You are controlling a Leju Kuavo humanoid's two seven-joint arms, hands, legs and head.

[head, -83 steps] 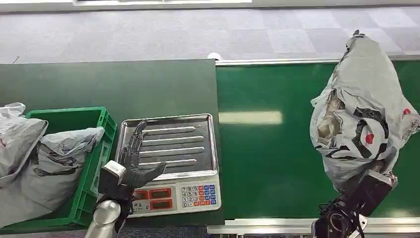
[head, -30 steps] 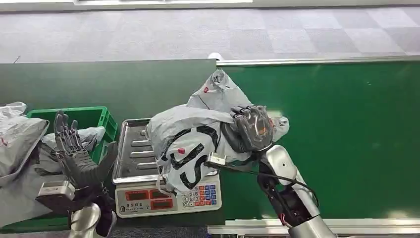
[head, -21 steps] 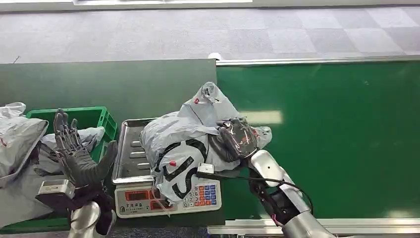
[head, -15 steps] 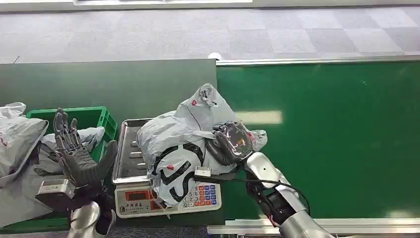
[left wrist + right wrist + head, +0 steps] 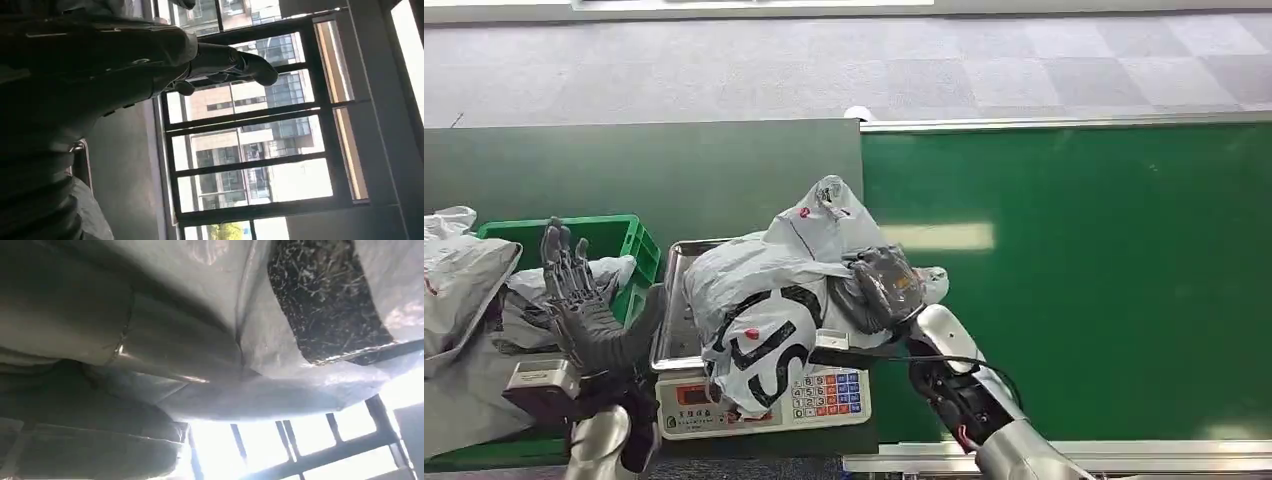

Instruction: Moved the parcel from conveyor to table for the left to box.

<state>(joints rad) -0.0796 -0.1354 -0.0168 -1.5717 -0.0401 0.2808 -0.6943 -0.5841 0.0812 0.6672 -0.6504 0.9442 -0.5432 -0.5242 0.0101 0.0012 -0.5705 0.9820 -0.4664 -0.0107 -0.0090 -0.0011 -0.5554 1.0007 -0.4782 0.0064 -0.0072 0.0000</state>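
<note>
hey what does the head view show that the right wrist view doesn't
Head view alone: the right hand gripping the grey parcel over the scale, the left hand raised with fingers spread beside the green crate of bags, and the conveyor.

Right wrist view alone: the parcel's skin from very close, with a black printed patch, and bright window panes beyond it.

Both: the same grey parcel with black markings.

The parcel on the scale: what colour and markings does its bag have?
Grey plastic with bold black lettering and small red marks, clearest in the head view on the parcel.
</note>
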